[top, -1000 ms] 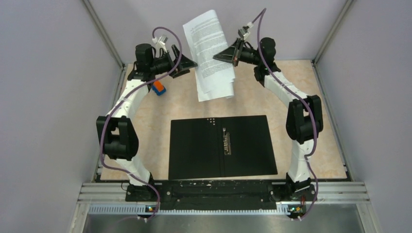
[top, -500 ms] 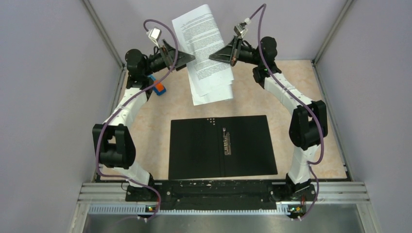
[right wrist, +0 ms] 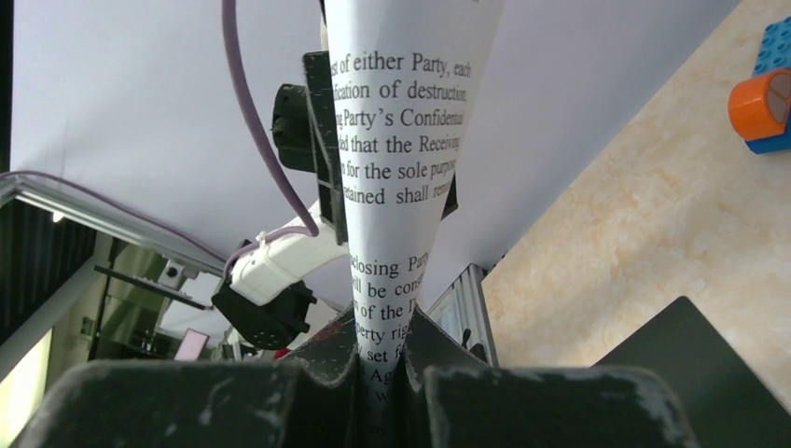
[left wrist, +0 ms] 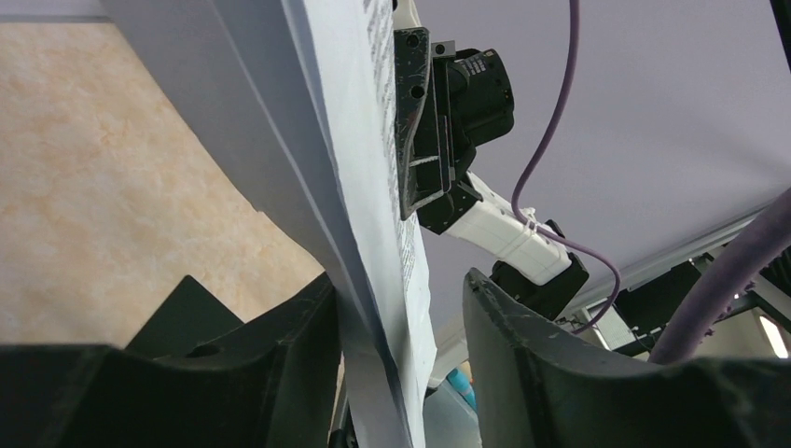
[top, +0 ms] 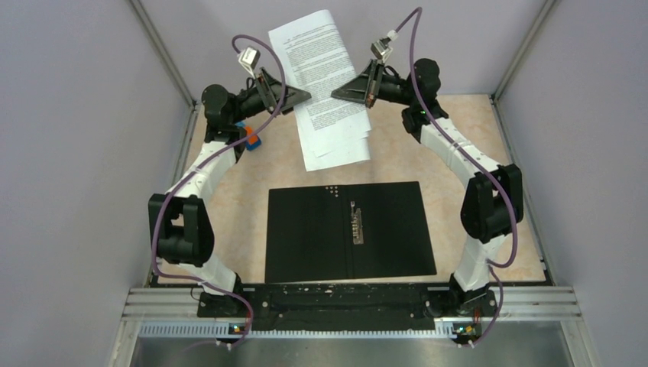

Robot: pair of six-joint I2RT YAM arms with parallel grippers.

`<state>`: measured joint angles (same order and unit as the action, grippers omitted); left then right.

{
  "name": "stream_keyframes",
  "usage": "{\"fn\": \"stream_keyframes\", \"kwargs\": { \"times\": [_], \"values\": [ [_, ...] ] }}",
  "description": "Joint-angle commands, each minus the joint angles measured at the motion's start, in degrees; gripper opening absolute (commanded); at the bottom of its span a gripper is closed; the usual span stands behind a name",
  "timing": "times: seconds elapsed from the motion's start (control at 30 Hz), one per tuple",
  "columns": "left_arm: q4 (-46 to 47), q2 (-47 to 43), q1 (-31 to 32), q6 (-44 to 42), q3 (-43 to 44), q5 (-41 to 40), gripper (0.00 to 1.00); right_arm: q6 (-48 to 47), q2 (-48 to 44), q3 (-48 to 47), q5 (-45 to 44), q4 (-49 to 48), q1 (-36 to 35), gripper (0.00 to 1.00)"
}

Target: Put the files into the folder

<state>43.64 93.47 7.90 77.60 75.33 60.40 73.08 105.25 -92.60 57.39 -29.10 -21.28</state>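
**Precariously aloft — the files hang from one firm pinch**

The files [top: 328, 84] are in the air above the middle of the table's [top: 489, 138] far edge, hanging nearly upright between the two arms, with their lower ends fanned out of line. The right gripper [right wrist: 382, 345] has its jaws pressed together on one side edge of the sheets. The left gripper [left wrist: 396, 289] straddles the opposite edge. Its jaws stand apart with the paper running between them, one finger against the sheets and the other clear of them, so it has no clamp yet.

The folder [top: 348, 229] lies open and flat, black inside up, at the middle of the table toward the near edge and well apart from the files. A small blue-and-orange toy block [top: 248, 138] sits near the far left corner.

The risk lies in the handover. If the right jaws let go before the left ones bite, the sheets would likely drop short of the folder. Since the stack is already splayed, a clamp on its margin could catch only some sheets — the rest would slide free. Arms pulling apart with both clamped could crease or tear the paper, and on the way down an edge may snag the metal spine clip [top: 356, 222].
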Motion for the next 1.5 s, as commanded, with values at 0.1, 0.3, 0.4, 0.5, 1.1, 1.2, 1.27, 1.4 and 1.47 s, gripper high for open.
{"fn": "stream_keyframes", "kwargs": {
  "times": [0.1,0.3,0.4,0.5,1.1,1.2,1.27,1.4,1.47],
  "values": [
    [-3.4,-3.2,2.0,-4.3,1.7,-2.0,0.43,-7.1,-5.6,0.4,0.6,4.8,-0.4,0.05],
    [-16.8,-5.2,2.8,-15.7,4.4,-3.0,0.31,-18.5,-7.9,0.3,-2.1,16.7,-0.4,0.06],
    [-31.8,-6.4,3.8,-27.8,8.3,-4.8,0.0,-23.5,-9.3,1.0,-4.6,21.6,-0.5,0.11],
    [-41.1,-7.4,5.0,-37.4,11.5,-5.5,0.0,-26.8,-11.3,2.3,-6.5,22.8,-0.5,0.27],
    [-80.9,-21.5,20.0,-86.4,24.4,-18.8,0.0,-32.1,-33.5,26.0,-4.6,-7.3,7.6,0.99],
    [-81.0,-23.6,20.7,-87.7,24.2,-18.6,0.0,-32.1,-36.2,28.2,-3.0,-12.4,7.7,0.99],
    [-81.9,-24.2,21.1,-88.5,25.2,-18.4,0.0,-31.5,-37.1,29.3,-1.8,-15.8,7.7,0.99],
    [-84.0,-24.7,21.4,-90.0,27.8,-18.6,0.0,-27.6,-37.5,29.9,1.9,-23.4,7.7,0.99],
    [-83.7,-25.2,21.4,-90.0,28.1,-19.2,0.0,-24.6,-36.9,29.9,3.8,-27.8,7.7,0.99]
  ]
}}
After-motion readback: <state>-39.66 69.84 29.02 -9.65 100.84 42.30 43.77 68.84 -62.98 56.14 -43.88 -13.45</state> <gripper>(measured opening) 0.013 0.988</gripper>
